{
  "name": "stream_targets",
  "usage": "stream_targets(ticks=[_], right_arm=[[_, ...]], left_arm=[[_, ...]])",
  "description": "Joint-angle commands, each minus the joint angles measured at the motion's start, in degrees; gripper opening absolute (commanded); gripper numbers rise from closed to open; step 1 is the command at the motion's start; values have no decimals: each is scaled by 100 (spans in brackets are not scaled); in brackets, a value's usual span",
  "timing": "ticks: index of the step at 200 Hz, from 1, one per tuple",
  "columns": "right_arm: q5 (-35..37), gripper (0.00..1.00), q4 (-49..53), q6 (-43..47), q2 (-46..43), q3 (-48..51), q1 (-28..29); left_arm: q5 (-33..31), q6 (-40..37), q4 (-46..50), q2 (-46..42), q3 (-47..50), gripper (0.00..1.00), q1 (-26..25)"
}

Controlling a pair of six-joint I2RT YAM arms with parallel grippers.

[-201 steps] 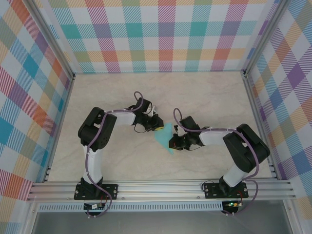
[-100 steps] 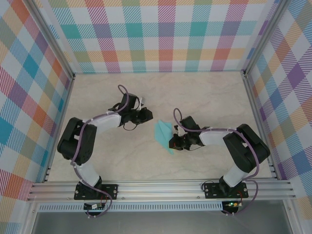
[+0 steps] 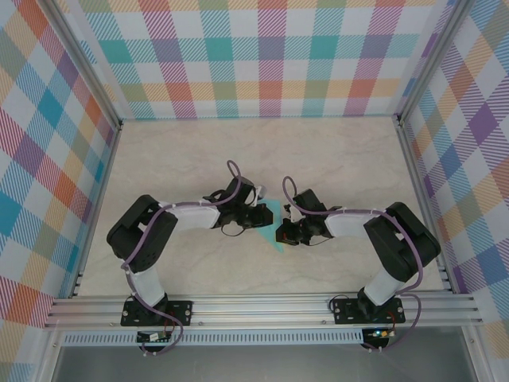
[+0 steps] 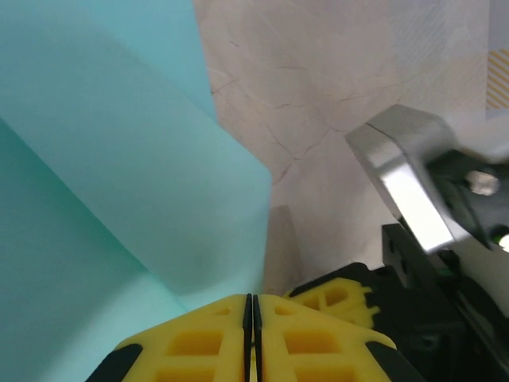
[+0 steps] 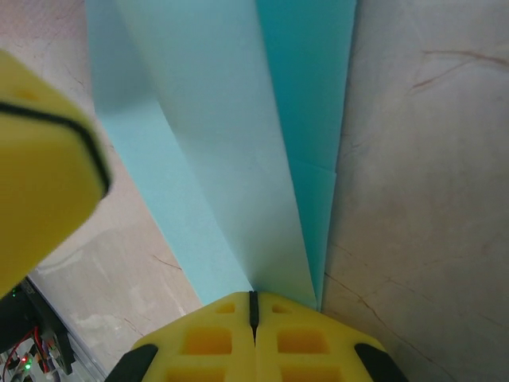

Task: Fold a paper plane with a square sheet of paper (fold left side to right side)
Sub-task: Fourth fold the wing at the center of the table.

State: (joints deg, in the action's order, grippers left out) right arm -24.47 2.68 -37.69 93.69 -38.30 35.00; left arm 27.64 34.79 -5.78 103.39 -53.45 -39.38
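The turquoise sheet of paper (image 3: 273, 208) lies mid-table, folded into a narrow, layered, pointed shape like a paper plane. My left gripper (image 3: 267, 216) is slightly open, with its tips at the paper's left edge. In the left wrist view its yellow jaws (image 4: 253, 299) sit where a raised paper flap (image 4: 119, 159) ends. My right gripper (image 3: 279, 233) is shut and rests on the paper's right side. In the right wrist view the folded layers of paper (image 5: 223, 159) converge at its tips (image 5: 254, 296). Whether either gripper pinches paper is hidden. Each wrist view shows the other gripper's yellow finger (image 4: 340, 296) (image 5: 40, 159) close by.
Pastel checked walls (image 3: 262, 56) enclose the marble tabletop (image 3: 334, 151) on three sides. An aluminium rail (image 3: 262, 306) carrying both arm bases runs along the near edge. Open table lies behind and to both sides of the paper.
Half a second ago the left arm had swung away to the back left, leaving the paper uncovered. It has now returned to the paper's left edge. The right arm stayed put.
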Motion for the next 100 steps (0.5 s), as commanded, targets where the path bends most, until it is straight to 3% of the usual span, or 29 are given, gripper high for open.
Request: stream_targets(ticks=[1, 100], right_arm=[[425, 0, 1129, 157, 298, 210, 36], [459, 0, 1163, 192, 351, 218, 35]], left_arm=[[124, 75, -211, 163, -191, 11, -90], [44, 94, -235, 622, -289, 11, -244]])
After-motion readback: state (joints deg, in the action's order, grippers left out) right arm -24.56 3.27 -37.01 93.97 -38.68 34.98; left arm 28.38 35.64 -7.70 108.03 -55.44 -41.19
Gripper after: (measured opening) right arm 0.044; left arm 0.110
